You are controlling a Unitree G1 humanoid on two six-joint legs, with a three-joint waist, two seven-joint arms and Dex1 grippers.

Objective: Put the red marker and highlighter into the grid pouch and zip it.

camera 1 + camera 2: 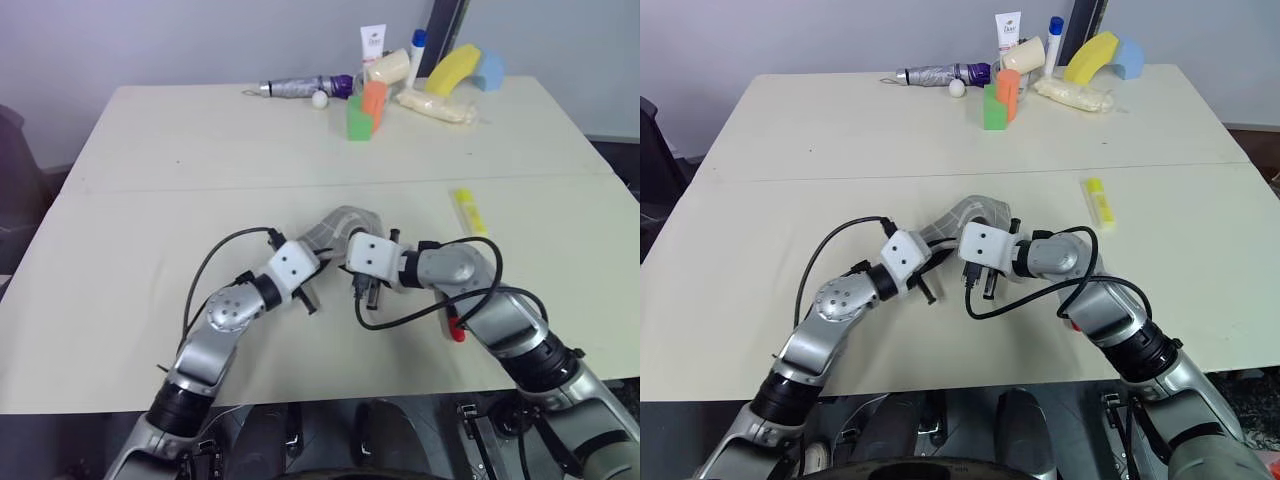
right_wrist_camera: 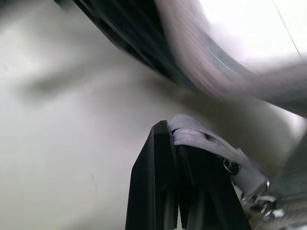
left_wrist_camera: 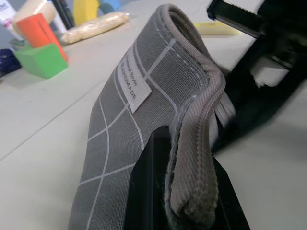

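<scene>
Left gripper [image 3: 189, 201] clamps edge of grey grid-lined fabric pouch [image 1: 338, 232]; right gripper [image 2: 180, 143] pinches zipper pull tab [image 2: 211, 148]. Advice: pull along zipper line, holding fabric taut.

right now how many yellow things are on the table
2: the highlighter lies near the right edge, and a curved foam shape stands at the far end. More may be hidden.

The small white label [image 3: 134, 82] sewn on the grid pouch [image 3: 115, 143] read "HANDMADE", with a smaller line above it too tiny to make out. The white tube [image 1: 1008, 35] at the tabletop's far edge had a logo, not legible.
</scene>
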